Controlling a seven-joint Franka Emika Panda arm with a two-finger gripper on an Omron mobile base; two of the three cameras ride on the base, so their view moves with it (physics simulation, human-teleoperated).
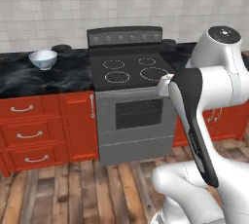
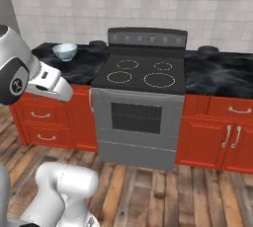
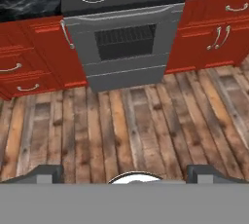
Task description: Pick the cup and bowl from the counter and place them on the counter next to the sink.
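The stove (image 1: 129, 67) is the landmark here: a grey range with a matte black top and white rings, standing against the tiled wall (image 1: 58, 9) in the middle of both base views. The counter (image 1: 29, 74), black marble with white veins, runs to both sides of the stove over the red cabinets (image 1: 44, 125). The right base view shows a long piece of counter to the right of the stove, which in the left base view is mostly hidden behind the white arm (image 1: 209, 96). The wooden floor (image 3: 126, 130) lies in front of the stove; the hand view shows it best, with the oven door and the red drawers at the top.

The bowl (image 1: 43, 59) stands upright on the counter well to the left of the stove, near the wall. It shows in the right base view also (image 2: 64, 51), but the hand view just catches its edge in the top left corner. A small dark round object (image 1: 62, 48) sits on the counter between the bowl and the stove, at the back edge; I cannot tell what it is.

The gripper (image 3: 124, 175) hangs over the floor in front of the stove. Its two dark fingertips (image 3: 46, 174) stand far apart at the bottom of the hand view, with nothing between them.
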